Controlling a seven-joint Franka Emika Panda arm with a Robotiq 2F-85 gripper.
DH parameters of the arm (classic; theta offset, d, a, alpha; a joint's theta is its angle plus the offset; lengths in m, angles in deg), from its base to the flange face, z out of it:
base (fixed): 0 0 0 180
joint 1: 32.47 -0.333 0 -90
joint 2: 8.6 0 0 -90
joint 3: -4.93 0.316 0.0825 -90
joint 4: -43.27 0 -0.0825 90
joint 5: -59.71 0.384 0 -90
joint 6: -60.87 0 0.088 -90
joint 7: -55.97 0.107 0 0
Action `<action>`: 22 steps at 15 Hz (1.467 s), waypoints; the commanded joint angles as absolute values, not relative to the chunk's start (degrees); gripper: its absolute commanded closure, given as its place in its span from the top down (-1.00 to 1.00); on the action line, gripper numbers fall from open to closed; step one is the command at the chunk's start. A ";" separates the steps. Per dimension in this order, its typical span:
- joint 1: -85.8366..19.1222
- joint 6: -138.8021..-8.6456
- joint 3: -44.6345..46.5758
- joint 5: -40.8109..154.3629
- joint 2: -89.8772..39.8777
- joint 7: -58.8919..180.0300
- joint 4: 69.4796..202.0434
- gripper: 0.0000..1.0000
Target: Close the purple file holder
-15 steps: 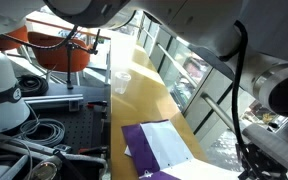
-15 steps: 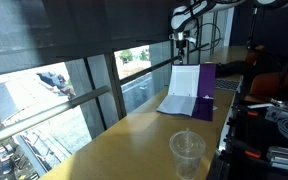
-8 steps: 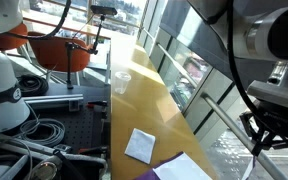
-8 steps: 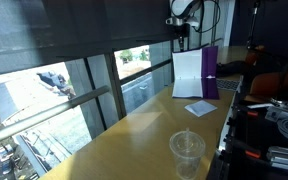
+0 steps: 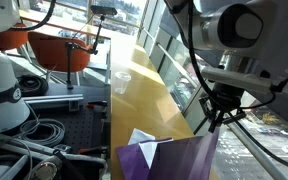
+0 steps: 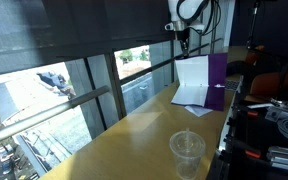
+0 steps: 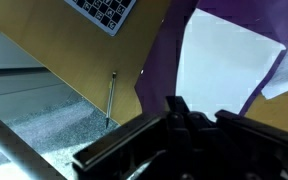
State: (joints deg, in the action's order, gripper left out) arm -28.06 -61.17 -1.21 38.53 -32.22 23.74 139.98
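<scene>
"If you stand here by me, can you see the purple file holder (image 5: 170, 160)?"

"Yes. It is on the long wooden table (image 5: 149, 100), at the end near the bottom of an exterior view. It is not shut. One purple flap stands up, almost straight."

"Is there anything inside it?"

"White paper (image 6: 191, 80). In an exterior view a white sheet leans up with the raised purple flap. The low part of the holder lies flat on the wood."

"Where is the robot's gripper (image 5: 217, 117)?"

"It hangs pointing down, at the top edge of the raised flap. That is the side of the table by the window (image 5: 176, 55). It holds the flap."

"Are its fingers pinched together or spread apart?"

"Pinched together. They are dark and small from out here. In the wrist view there is only a blurry black lump at the bottom. Past it I see the purple holder and its white page."

"What else is on the table?"

"A clear plastic cup (image 5: 121, 80). It stands upright, well apart from the holder, farther along the wood. In the wrist view a keyboard with black keys shows at the top."
</scene>
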 commanded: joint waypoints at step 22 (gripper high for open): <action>-33.58 -86.31 -0.04 13.34 -28.66 52.67 156.06 -1.00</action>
